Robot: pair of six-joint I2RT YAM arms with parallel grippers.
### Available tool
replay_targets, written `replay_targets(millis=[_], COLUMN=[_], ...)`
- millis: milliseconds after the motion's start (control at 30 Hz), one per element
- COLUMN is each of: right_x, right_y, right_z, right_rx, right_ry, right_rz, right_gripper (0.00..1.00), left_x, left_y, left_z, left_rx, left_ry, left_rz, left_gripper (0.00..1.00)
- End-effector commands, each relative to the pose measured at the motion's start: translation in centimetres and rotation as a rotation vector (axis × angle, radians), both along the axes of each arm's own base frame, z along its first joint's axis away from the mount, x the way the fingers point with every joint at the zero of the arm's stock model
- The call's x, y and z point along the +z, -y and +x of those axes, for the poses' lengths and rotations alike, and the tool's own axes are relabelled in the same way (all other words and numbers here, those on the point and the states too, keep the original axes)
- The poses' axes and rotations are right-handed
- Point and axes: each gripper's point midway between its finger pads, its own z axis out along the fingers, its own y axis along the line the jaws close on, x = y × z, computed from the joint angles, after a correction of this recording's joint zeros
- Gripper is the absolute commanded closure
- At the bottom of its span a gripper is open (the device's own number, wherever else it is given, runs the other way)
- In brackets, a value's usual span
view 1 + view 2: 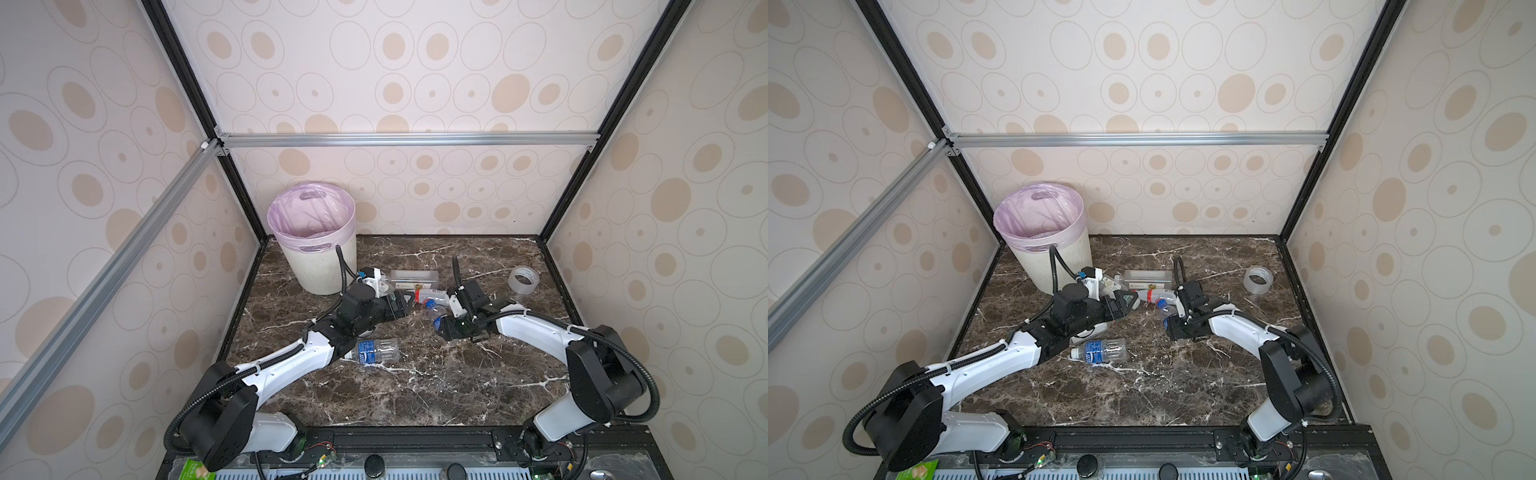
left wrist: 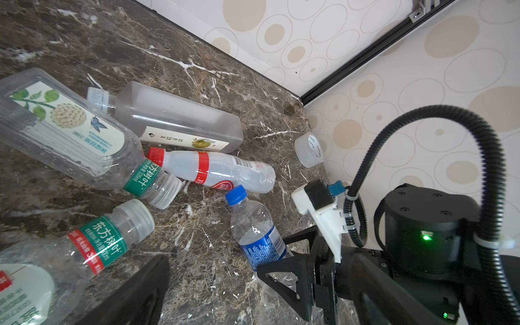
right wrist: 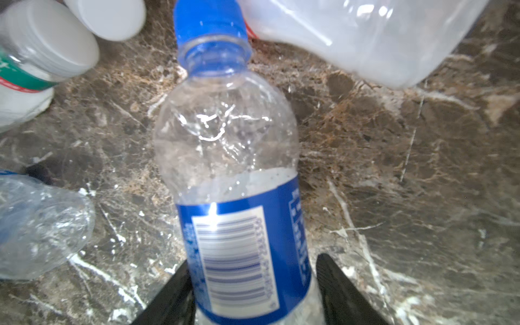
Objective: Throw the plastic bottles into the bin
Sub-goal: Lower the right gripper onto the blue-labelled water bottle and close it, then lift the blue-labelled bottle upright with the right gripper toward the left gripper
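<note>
My right gripper [image 3: 254,263] is shut on a clear blue-capped bottle [image 3: 225,135], its fingers pressing both sides of the blue label; the bottle lies on the marble table [image 1: 415,395]. In both top views this gripper [image 1: 441,321] sits right of centre. My left gripper [image 1: 404,305] stands open and holds nothing, beside a cluster of plastic bottles: a red-capped one [image 2: 219,170], a square frosted one [image 2: 174,118] and two green-labelled ones [image 2: 70,132] [image 2: 98,242]. Another blue-labelled bottle [image 1: 374,351] lies by the left forearm. The pink-lined bin [image 1: 320,274] stands at the back left.
A clear tape roll [image 1: 523,279] sits at the back right, near the wall. Patterned walls and black frame posts [image 1: 552,216] close in the table on three sides. The two grippers are close together near the table's middle.
</note>
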Motion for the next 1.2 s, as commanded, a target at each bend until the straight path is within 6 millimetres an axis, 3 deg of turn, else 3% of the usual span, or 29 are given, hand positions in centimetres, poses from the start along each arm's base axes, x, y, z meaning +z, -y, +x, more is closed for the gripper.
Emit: replay_targets(millis=[0,300,500,867,1167], right_x=[2.4,8.1,10.4,11.6,12.9], right_y=[-0.7,-2.9,-4.5,-7.0,-7.9], right_z=[-0.3,-0.1,-0.2,-1.1,-1.2], right_rx=[0.004,0.033,0.055,0.116,0.132], right_ry=[0.030,0.153,0.192,0.217,0.241], right_rz=[0.037,0.103,0.168,0.205,0.246], right_gripper=[0.45,0.45,0.45,0.46,0.46], left_x=[1.0,3.1,3.5,3.7,3.2], left_y=[0.7,2.7,3.7,4.0,3.7], left_z=[0.3,1.9,2.8,4.5,5.6], left_rx=[-0.010,-0.050,-0.063,-0.038,-0.024], left_ry=[-0.001,0.013,0.010,0.027,0.022], left_rz=[-0.098,-0.219,-0.245,-0.224,-0.218], left_gripper=[0.01,0.01,0.04,0.11,0.26])
